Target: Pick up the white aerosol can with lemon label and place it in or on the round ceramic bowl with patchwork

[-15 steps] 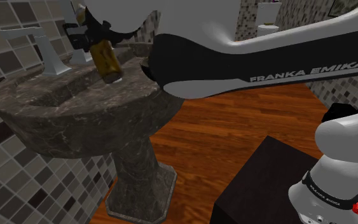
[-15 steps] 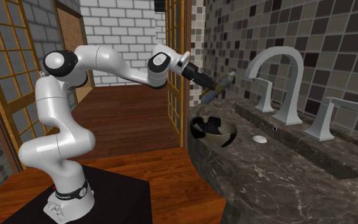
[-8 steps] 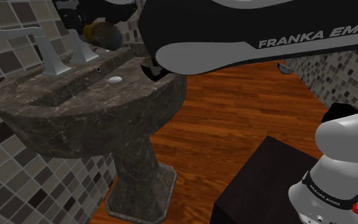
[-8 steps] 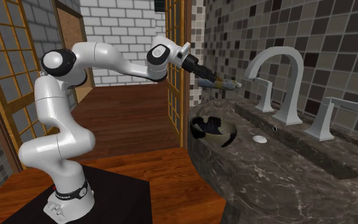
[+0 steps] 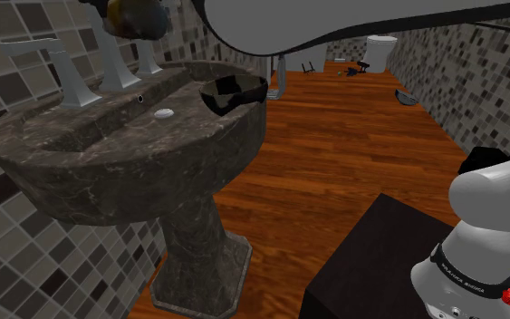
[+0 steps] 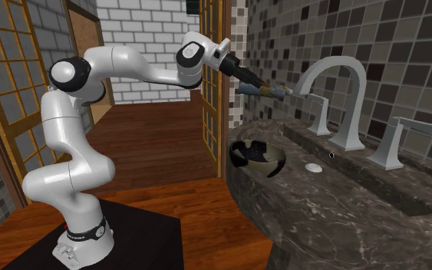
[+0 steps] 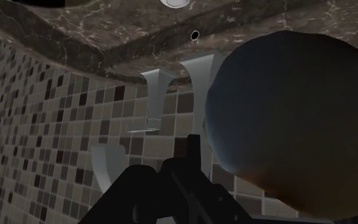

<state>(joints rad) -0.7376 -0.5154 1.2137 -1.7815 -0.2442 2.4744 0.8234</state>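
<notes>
A brownish-yellow can with dark ends (image 6: 274, 91) lies nearly level in the air, and my black gripper (image 6: 260, 88) is shut on it. It hangs high over the sink's edge, above the bowl and close to the tap spout. In the shoulder view the can (image 5: 137, 15) sits at the top edge, above the tap handles. In the wrist view its rounded end (image 7: 292, 121) bulges beside one finger (image 7: 190, 167). The dark round bowl with pale patches (image 6: 256, 156) rests on the sink's rim (image 5: 235, 91), empty.
The dark marble pedestal sink (image 5: 108, 181) stands against a tiled wall. A tall chrome tap (image 6: 337, 84) and its handles (image 5: 76, 82) line the back, with a drain plug (image 5: 164, 113) in the basin. Wooden floor and my black stand (image 5: 380, 263) lie beyond.
The arm has lifted and swung towards the tap. The can has tipped from pointing downward to nearly level and risen. In the shoulder view the forearm no longer hides the bowl.
</notes>
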